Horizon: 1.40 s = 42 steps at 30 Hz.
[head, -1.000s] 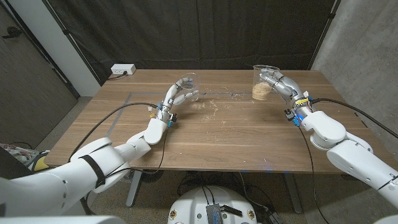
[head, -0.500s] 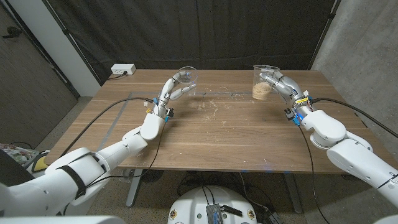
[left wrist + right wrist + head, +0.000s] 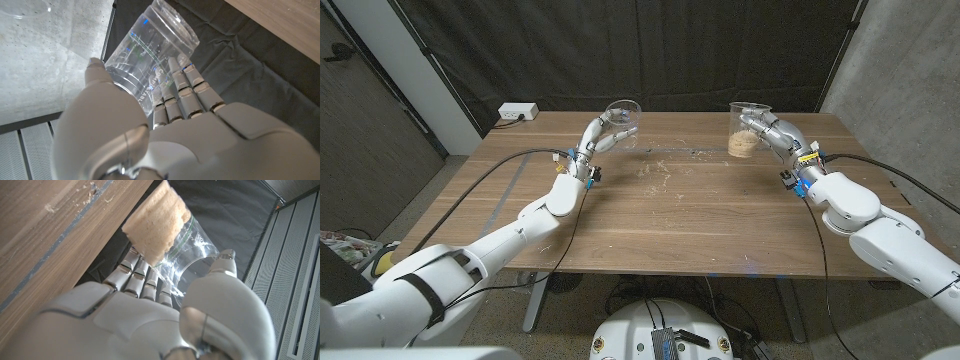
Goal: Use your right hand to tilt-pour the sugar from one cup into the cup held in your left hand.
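From the head camera, the left hand (image 3: 597, 139) holds an empty clear plastic cup (image 3: 623, 119) raised over the far left part of the brown wooden desk (image 3: 670, 215), the cup leaning with its mouth toward the near side. The right hand (image 3: 767, 131) is wrapped around a second clear plastic cup with light brown sugar (image 3: 748, 132) in its bottom, at the far right of the desk; this cup looks upright, and whether its base touches the wood cannot be told from here. The two cups are well apart. The left wrist camera adds what the head camera cannot resolve: the fingers (image 3: 182, 90) lie along one side of the empty cup (image 3: 150, 55) and the thumb presses the opposite side, and printed markings run along its ribbed wall. The right wrist camera shows the sugar (image 3: 156, 227) as a packed, crumbly mass at the cup's base, the fingers (image 3: 135, 277) curled around the wall and the thumb on the other side, with loose grains scattered on the desk (image 3: 45, 235) nearby. A white power strip (image 3: 518, 112) sits at the desk's far left corner.
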Each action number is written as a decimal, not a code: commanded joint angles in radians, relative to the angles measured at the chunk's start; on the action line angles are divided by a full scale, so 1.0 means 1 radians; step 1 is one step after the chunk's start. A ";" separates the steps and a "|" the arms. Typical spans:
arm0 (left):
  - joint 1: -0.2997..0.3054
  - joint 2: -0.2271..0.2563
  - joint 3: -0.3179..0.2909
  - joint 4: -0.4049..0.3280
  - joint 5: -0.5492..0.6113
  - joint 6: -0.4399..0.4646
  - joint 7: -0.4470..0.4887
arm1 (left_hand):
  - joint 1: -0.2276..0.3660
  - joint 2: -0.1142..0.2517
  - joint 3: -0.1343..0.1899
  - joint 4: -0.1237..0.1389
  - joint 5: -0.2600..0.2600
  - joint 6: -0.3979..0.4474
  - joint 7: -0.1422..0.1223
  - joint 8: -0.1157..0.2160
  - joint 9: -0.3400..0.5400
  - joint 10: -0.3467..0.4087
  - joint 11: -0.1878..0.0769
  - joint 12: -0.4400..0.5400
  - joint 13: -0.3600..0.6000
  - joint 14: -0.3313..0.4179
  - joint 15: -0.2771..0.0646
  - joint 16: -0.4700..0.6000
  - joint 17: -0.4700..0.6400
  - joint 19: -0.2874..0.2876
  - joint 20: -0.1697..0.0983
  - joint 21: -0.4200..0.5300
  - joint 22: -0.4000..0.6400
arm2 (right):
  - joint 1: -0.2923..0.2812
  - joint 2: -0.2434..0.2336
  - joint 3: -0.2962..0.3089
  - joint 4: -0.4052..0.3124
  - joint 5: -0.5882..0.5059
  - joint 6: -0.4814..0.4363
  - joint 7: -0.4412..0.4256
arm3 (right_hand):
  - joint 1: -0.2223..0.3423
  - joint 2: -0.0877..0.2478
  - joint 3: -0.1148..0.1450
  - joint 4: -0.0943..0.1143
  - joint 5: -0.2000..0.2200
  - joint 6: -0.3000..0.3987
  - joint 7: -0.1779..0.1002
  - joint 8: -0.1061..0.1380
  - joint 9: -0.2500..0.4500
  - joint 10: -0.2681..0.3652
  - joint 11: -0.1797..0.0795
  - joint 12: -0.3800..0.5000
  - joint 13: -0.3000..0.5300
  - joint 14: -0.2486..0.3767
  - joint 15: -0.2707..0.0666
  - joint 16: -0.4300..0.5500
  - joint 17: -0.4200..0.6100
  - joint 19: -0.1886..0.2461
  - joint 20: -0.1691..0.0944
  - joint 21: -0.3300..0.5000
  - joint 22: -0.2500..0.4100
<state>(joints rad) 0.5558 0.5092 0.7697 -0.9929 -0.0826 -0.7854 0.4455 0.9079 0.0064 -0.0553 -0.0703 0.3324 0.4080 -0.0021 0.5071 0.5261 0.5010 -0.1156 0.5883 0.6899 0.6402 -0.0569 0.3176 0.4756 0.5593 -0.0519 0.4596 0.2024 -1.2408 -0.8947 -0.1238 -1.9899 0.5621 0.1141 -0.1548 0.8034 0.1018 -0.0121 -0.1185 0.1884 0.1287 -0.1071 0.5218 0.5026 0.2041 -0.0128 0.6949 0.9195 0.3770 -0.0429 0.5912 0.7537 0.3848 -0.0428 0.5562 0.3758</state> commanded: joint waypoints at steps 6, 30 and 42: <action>0.111 0.044 -0.055 -0.308 -0.216 0.200 -0.117 | 0.002 0.012 -0.010 0.001 -0.008 0.022 0.003 0.019 0.008 0.013 0.005 0.013 0.009 0.024 -0.079 0.000 0.007 0.022 -0.024 0.011 0.005 | 0.041 0.013 -0.012 0.044 0.015 0.026 0.022 | 0.001 0.009 0.006 -0.005 0.000 0.016 -0.002 -0.002 0.004 0.010 0.001 -0.003 0.007 0.016 -0.145 -0.003 0.005 -0.003 -0.060 0.010 0.000; 0.213 0.112 -0.142 -0.629 -0.325 0.575 -0.048 | -0.007 0.028 -0.023 0.014 -0.029 0.043 0.024 0.031 0.021 0.038 0.028 0.022 -0.002 0.053 -0.064 -0.006 0.019 0.042 -0.007 0.022 0.005 | 0.077 0.065 -0.056 0.162 -0.015 0.174 0.070 | 0.005 0.005 0.008 -0.008 0.000 0.037 -0.003 0.000 0.004 0.029 -0.007 -0.013 -0.001 0.031 -0.155 -0.002 0.005 -0.002 -0.057 0.018 -0.003; 0.191 0.112 -0.136 -0.635 -0.304 0.628 -0.102 | -0.007 0.031 -0.030 0.017 -0.036 0.046 0.026 0.032 0.025 0.040 0.028 0.026 -0.001 0.058 -0.064 -0.012 0.022 0.048 -0.006 0.026 0.005 | 0.054 0.019 -0.002 0.095 -0.034 0.152 0.042 | 0.008 0.002 0.009 -0.011 0.001 0.048 -0.007 0.001 0.005 0.029 -0.008 -0.018 0.000 0.032 -0.160 -0.005 0.005 -0.007 -0.048 0.020 -0.006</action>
<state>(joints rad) 0.7543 0.6180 0.6353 -1.6019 -0.3949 -0.2263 0.3774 0.8945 0.0323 -0.0759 -0.0551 0.3017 0.4446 0.0218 0.5301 0.5452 0.5373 -0.0871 0.6073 0.6851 0.6899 -0.0644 0.3095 0.4940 0.5947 -0.0551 0.4771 0.2022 -1.1736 -0.8445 -0.1645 -1.8526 0.5448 0.2736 -0.0947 0.8080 0.0971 -0.0080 -0.1229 0.1884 0.1666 -0.1161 0.5159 0.5028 0.2260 -0.0167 0.6801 0.9165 0.4012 -0.0418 0.5910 0.7547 0.3851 -0.0427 0.5714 0.3709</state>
